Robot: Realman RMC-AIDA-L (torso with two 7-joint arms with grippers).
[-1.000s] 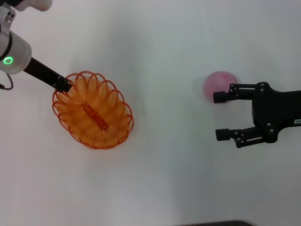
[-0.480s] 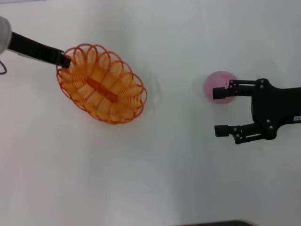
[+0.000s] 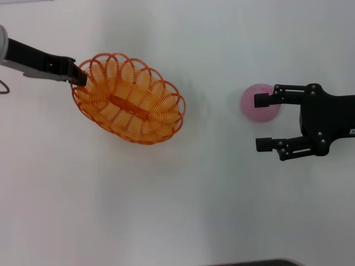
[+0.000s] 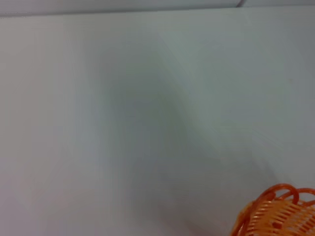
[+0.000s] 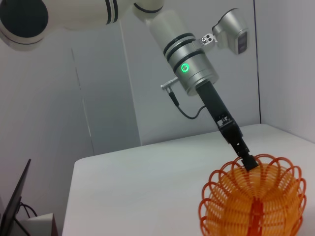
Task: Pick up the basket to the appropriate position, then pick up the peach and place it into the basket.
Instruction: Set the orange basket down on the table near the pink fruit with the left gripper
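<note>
- Left gripper (image 3: 77,75) pinching the basket (image 3: 128,98) by its rim at the end nearest the left arm; a rim hold, likely because the basket is wider than the jaws.
- Basket carried by that one end, lying aslant on the left side of the table (image 3: 177,210), inner strip showing from above; whether lifted clear or dragging cannot be told from the head view.
- In the right wrist view, basket (image 5: 256,201) seen end-on with the left gripper (image 5: 248,161) clamped on its top loops, mouth tipped toward that camera.
- In the left wrist view, only a corner of the basket (image 4: 275,214) in sight, the rest bare table.
- Peach (image 3: 258,102) resting on the table at the right, well apart from the basket.
- Right gripper (image 3: 263,123) level and held above the peach, jaws spread wide; upper finger crossing over the peach's near edge, lower finger off to the side, so not yet straddling it.
- Judged step: basket being raised by its held end, still on the left side of the table.
- Right gripper apparently staged open for the pick once the basket is set down.
- Risk: a one-point rim hold letting the basket swing or tip on release.
</note>
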